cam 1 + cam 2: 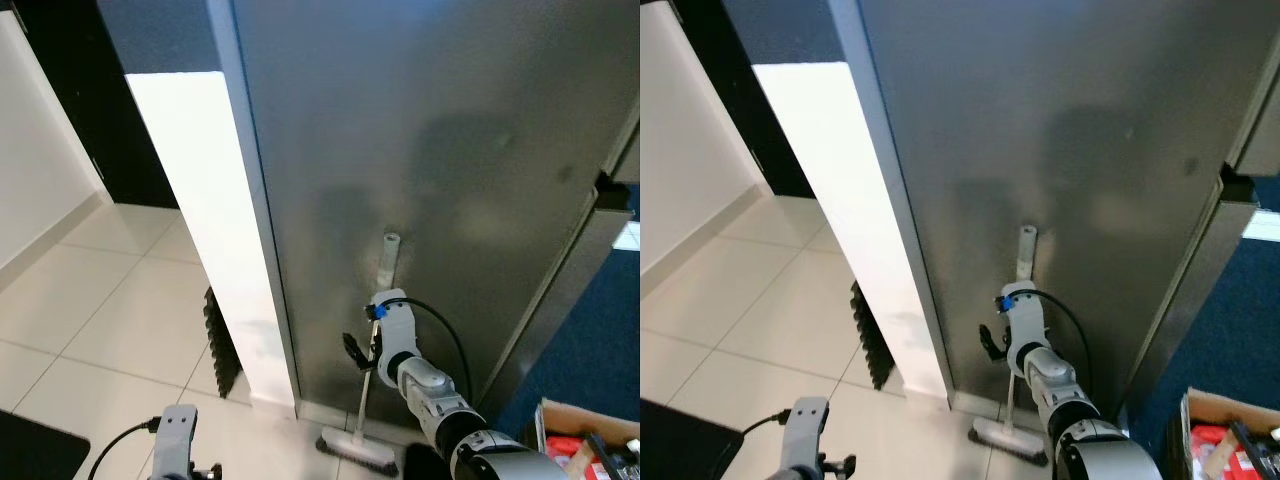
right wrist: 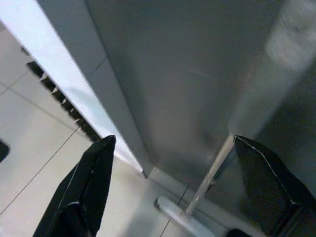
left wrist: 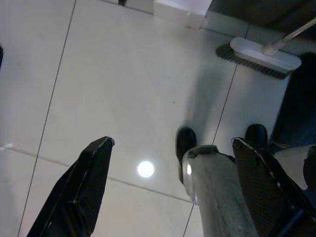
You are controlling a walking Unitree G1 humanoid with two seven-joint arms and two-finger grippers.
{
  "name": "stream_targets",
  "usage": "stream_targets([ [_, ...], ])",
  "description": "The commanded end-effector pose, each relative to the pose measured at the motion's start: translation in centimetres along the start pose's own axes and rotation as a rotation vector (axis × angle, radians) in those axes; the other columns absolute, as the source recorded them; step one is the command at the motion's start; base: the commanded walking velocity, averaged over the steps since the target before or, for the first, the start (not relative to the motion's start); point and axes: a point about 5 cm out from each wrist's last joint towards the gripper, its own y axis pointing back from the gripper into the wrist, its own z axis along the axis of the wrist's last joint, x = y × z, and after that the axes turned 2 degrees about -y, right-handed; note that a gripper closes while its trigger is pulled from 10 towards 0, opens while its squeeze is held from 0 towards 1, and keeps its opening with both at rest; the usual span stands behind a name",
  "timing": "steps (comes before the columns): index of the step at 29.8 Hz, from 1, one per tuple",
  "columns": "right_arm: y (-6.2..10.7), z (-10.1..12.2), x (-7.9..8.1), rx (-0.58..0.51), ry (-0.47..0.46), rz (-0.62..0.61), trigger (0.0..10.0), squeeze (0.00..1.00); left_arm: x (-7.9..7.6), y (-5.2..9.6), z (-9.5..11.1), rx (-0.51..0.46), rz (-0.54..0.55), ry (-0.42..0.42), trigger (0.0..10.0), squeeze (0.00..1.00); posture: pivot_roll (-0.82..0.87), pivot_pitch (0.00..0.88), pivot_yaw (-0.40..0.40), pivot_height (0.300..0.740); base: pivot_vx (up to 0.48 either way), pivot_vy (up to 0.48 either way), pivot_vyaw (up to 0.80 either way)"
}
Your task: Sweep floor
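A broom leans against the grey metal wall (image 1: 430,150). Its pale handle (image 1: 388,262) runs up the wall and its white head (image 1: 358,451) with dark bristles rests on the tiled floor. My right gripper (image 2: 173,143) is open at mid-height of the handle. In the right wrist view the handle (image 2: 213,170) passes between the two black fingers, close to one of them, and nothing is clamped. My left gripper (image 3: 173,143) hangs low over the tiles, open and empty, with the broom head (image 3: 259,54) beyond it.
A white pillar (image 1: 215,230) stands left of the grey wall, with a black toothed object (image 1: 222,345) at its foot. Blue carpet (image 1: 590,340) and a cardboard box (image 1: 590,445) lie to the right. A dark mat (image 1: 35,450) sits at lower left. Pale tiles (image 1: 110,310) stretch to the left.
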Motion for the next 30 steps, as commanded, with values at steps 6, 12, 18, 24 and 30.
stream_targets([
  [6, -0.2, 1.5, -1.4, -0.025, -0.021, -0.120, 10.0, 0.00, 1.3, 0.3, -0.8, 0.023, 0.011, 0.000, 10.0, 0.00, -0.07, 0.000, 0.087, 0.740, 0.219, 0.000, -0.37],
  [12, -0.3, 1.9, -1.5, -0.034, 0.005, -0.133, 10.0, 0.00, 1.9, 0.6, -1.6, 0.035, 0.016, 0.006, 10.0, 0.00, -0.07, 0.000, 0.078, 0.740, 0.000, 0.000, -0.53],
  [18, -0.5, 2.0, -1.0, -0.020, 0.039, -0.131, 10.0, 0.00, 2.4, 0.9, -2.2, 0.042, 0.013, 0.004, 10.0, 0.00, -0.07, 0.000, 0.074, 0.740, 0.000, 0.000, 0.00],
  [24, -0.8, 2.1, 0.5, -0.031, -0.045, -0.030, 10.0, 0.00, 2.7, 1.1, -2.8, 0.050, 0.012, -0.004, 10.0, 0.00, -0.07, 0.000, 0.075, 0.740, 0.000, 0.000, 0.00],
  [30, -1.0, 2.7, 1.0, -0.051, -0.055, -0.018, 10.0, 0.00, 2.5, 1.2, -3.2, 0.054, 0.008, -0.009, 10.0, 0.00, -0.07, 0.000, 0.072, 0.740, 0.000, 0.000, 0.00],
])
